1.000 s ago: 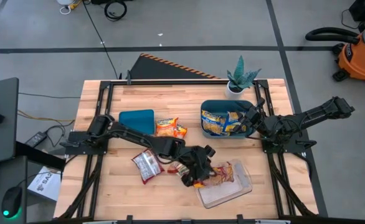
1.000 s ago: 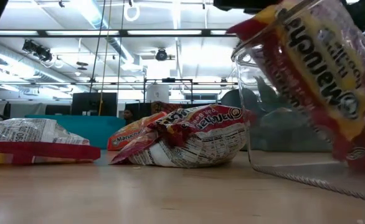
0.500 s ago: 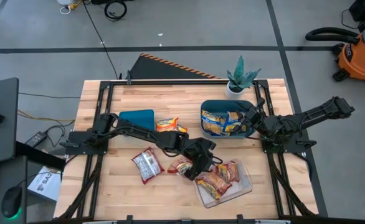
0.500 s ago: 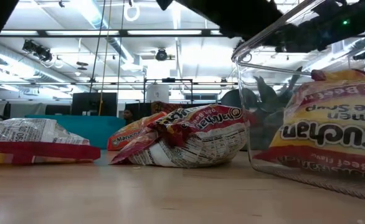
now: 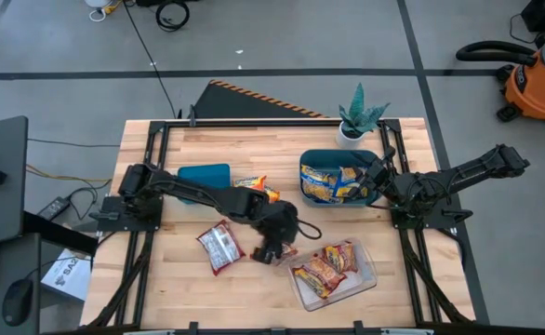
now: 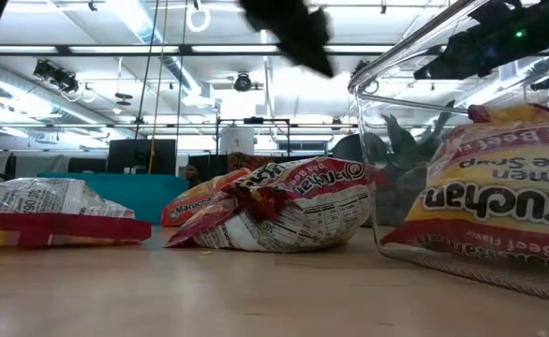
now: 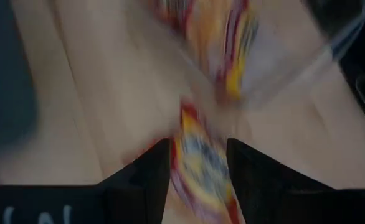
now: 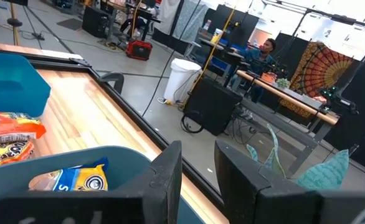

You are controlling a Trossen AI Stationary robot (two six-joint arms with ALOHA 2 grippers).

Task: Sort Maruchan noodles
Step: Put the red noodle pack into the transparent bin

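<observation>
Your left gripper [image 5: 271, 249] hovers open and empty over the crumpled red-and-yellow plastic noodle packet [image 5: 274, 250], directly beneath it, lined up for pickup. Your right gripper [image 8: 198, 163], fingers apart, waits beside the rectangular teal bin [image 5: 333, 203].

Bench [image 5: 161, 279]: light wood, with a black frame
Plant [image 5: 359, 115]: small, green, at the far edge
Vacuum [image 5: 536, 76]: orange and black (on the floor, well apart from the bench)
Person [image 8: 265, 48]: far back in the room
</observation>
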